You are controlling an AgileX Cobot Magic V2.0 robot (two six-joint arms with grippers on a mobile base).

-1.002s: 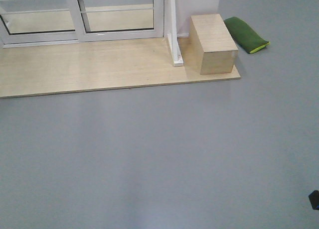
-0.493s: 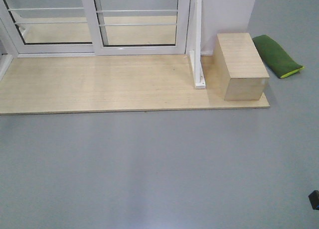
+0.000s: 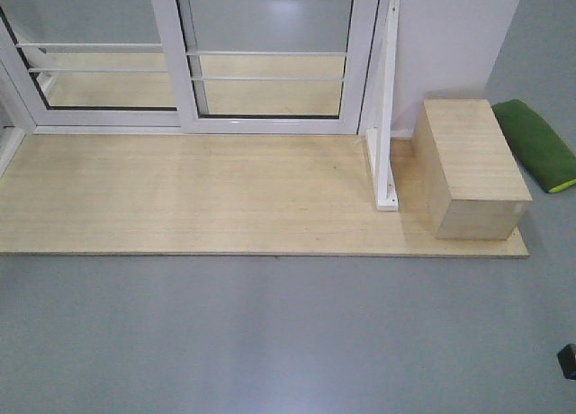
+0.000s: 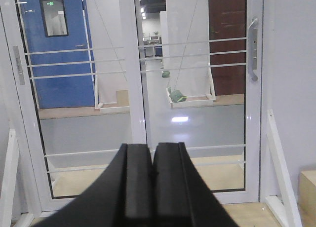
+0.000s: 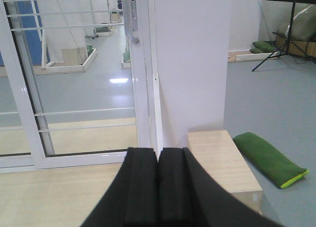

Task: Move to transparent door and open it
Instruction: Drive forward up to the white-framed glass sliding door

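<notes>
While the transparent door (image 4: 197, 89) stands closed, its grey handle (image 4: 253, 49) is untouched. Left gripper (image 4: 152, 150) and right gripper (image 5: 158, 153), both clenched empty, sit short of the door.

Front view angled down at platform (image 3: 180, 198), wrist views level, all sharing transparent door (image 4: 197, 113)

You are in a robot test hall, not a home. The white-framed glass sliding door (image 4: 197, 103) is a free-standing mock-up on a pale plywood platform (image 3: 198, 193), which lies on a smooth grey floor (image 3: 270, 342). A white angled brace (image 3: 387, 117) props it at centre right. A black tripod stand (image 5: 289, 29) occupies the upper right of the right wrist view. A blue door with a small window (image 4: 59, 64) shows upper left through the glass.
</notes>
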